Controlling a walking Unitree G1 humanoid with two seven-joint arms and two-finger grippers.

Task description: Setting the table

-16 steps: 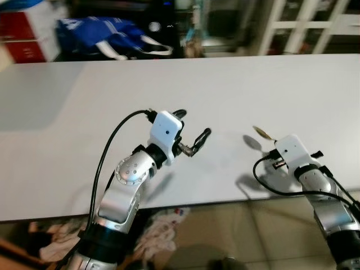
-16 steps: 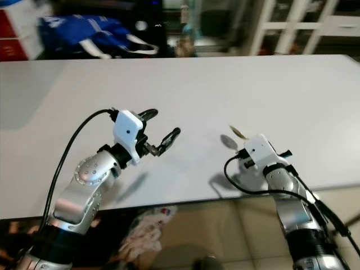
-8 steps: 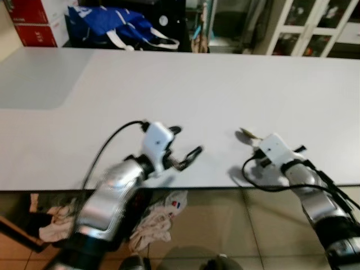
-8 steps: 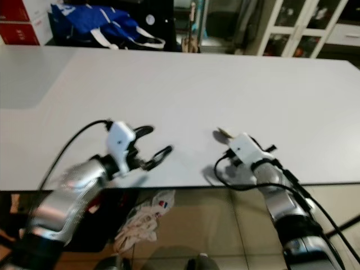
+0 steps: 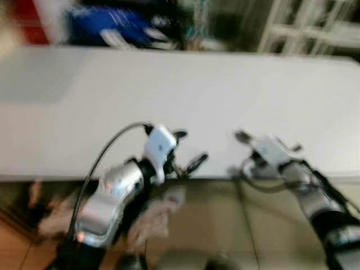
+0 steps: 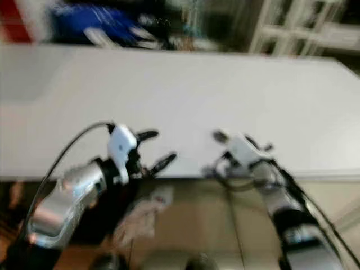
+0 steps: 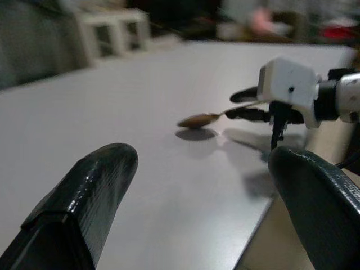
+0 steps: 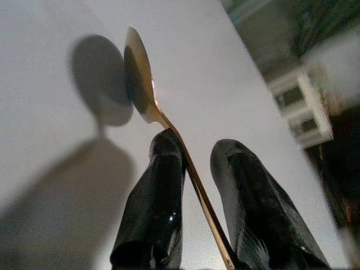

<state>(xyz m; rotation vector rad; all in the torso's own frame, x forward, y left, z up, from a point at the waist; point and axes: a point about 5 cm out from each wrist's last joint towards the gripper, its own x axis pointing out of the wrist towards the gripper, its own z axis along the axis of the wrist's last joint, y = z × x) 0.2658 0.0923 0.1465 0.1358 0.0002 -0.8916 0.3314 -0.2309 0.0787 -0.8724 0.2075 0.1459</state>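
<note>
Right wrist view shows the right hand (image 8: 194, 194) pinching a gold spoon (image 8: 140, 79) by its handle, the bowl held just above the white bench (image 8: 50, 73) with its shadow falling on the surface below. From the left wrist view, the same spoon (image 7: 198, 119) hangs level over the bench near its front edge. The left hand (image 5: 188, 152) hovers beside that edge with its fingers spread and nothing between them.

As a judgement, the table-setting has barely begun: the bench carries no plate, cup or other cutlery that can be made out, and the spoon itself is not yet laid down. Placing it, then fetching the rest, remains.

Against the earlier head views, the whole picture has shifted and blurred, so the camera is moving. Both arms now sit closer to the near edge of the bench than a second ago, while the spoon stays gripped in the right hand and the left hand stays spread.
</note>
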